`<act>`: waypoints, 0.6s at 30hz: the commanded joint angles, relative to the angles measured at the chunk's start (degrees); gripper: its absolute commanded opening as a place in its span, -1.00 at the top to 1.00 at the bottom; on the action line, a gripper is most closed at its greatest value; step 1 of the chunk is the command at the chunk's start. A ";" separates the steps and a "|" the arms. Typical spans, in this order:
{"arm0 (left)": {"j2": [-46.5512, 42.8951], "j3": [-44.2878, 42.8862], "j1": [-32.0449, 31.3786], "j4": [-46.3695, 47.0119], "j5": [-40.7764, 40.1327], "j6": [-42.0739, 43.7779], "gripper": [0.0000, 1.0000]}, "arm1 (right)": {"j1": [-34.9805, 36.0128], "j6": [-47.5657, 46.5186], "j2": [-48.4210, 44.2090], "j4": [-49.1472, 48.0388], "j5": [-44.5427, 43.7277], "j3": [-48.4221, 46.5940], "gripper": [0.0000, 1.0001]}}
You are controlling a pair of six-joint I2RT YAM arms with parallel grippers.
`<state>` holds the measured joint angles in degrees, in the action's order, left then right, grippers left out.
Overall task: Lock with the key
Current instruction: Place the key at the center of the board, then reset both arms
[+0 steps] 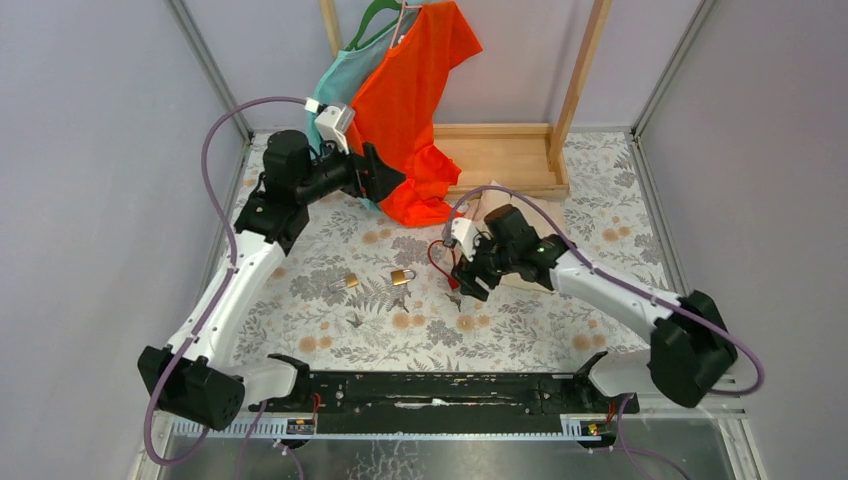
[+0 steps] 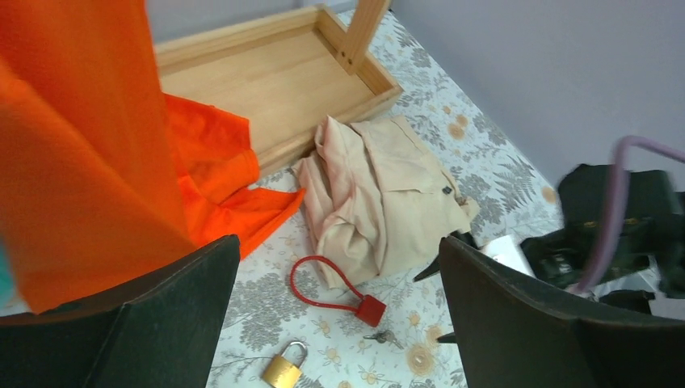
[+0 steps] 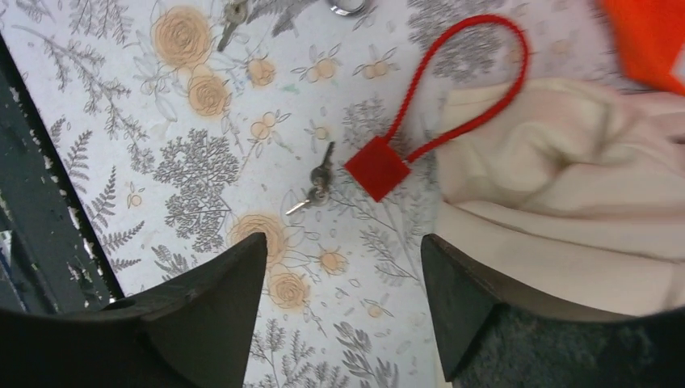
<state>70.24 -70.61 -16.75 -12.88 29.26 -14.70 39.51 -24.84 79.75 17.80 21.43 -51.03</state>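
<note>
right gripper (image 3: 343, 242) — jaws apart, empty, over key (image 3: 317, 184) | likely step: pinch key by its head, clear of red cable lock (image 3: 377, 167) | left gripper (image 2: 338, 242) — wide apart, empty

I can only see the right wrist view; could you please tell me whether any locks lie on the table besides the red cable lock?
Observer: Yes, one brass padlock lies just left of the red cable lock, and a second brass padlock lies farther left.
Operator: Thank you. Where is the left end effector, please?
Observer: The left end effector is raised over the far left of the table, open and empty, beside a hanging orange shirt.
Operator: And what lies beyond the beige cloth?
Observer: A wooden rack base sits right behind the beige cloth.
</note>
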 commanded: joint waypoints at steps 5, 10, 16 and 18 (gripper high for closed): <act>-3.13 -7.18 4.21 -4.64 -7.48 9.84 -1.00 | -7.95 1.06 -10.89 1.61 -11.11 -5.41 -0.75; -4.34 -9.24 5.59 -6.53 -18.00 14.56 -1.00 | -16.94 7.78 -9.08 5.15 -17.68 -15.25 -0.99; -5.80 -6.28 5.70 -5.49 -29.40 18.11 -1.00 | -17.92 14.82 -8.24 4.13 -30.54 -21.77 -0.98; -6.23 -4.46 5.68 -4.51 -32.07 18.81 -1.00 | -17.94 15.70 -8.29 3.54 -32.76 -22.75 -0.98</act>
<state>65.12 -77.60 -11.53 -18.39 6.83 -0.01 21.34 -14.31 71.42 22.35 -2.28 -70.54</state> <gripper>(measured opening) 0.998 0.990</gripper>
